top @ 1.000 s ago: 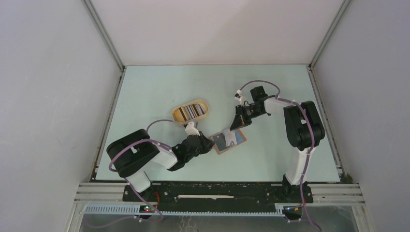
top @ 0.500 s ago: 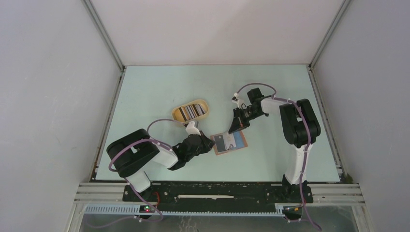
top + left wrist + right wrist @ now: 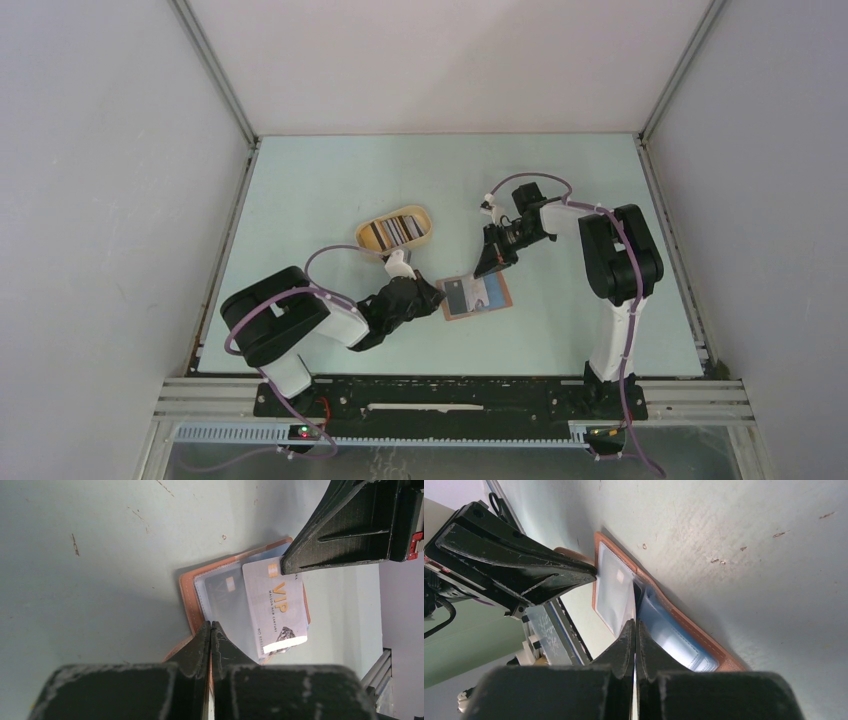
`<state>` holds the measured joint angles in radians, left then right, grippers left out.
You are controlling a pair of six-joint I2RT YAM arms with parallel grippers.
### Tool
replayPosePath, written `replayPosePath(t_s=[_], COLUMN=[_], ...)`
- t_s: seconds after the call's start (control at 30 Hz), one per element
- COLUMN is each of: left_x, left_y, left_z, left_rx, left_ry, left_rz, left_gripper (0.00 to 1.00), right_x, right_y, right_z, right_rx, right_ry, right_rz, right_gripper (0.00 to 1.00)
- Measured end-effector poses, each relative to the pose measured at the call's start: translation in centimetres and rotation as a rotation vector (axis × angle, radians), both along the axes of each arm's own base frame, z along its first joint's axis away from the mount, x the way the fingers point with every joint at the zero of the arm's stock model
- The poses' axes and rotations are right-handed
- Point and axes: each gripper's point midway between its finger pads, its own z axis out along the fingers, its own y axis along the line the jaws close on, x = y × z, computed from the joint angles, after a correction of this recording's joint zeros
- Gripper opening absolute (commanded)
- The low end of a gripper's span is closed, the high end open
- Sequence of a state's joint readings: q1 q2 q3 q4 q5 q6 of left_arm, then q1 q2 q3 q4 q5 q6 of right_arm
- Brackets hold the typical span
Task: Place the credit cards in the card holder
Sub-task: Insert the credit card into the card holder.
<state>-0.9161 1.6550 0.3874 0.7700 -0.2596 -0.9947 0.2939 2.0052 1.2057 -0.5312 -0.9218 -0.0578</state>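
Our left arm (image 3: 300, 320) lies low, reaching right | our left gripper (image 3: 436, 299) jaws pressed together | our right arm (image 3: 620, 260) folds inward | our right gripper (image 3: 487, 268) angled down, jaws closed

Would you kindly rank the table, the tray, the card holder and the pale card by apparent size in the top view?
Largest to smallest:
1. table
2. tray and card holder: they look about alike, so I leave them unranked
3. pale card
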Motion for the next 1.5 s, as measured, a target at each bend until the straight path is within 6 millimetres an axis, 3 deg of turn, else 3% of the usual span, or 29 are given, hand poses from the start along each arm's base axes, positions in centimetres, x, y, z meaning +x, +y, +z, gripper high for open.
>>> replayPosePath(t_s=[0.57,1.5], left_x=[0.00,0.00], left_y=[0.00,-0.03], left_z=[-0.01,0.02], left_rx=[0.000,0.000], left_ry=[0.000,0.000], left_rz=[0.000,-0.001], left_gripper=[0.03,0.02], right_x=[-0.35,-0.38], right_y=[-0.65,-0.10], right_z=[-0.79,-0.97], right_rx=[-0.022,-0.009], right_ry=[0.046,0.065], right_rz=[-0.045,-0.072], right_gripper=[0.00,0.00])
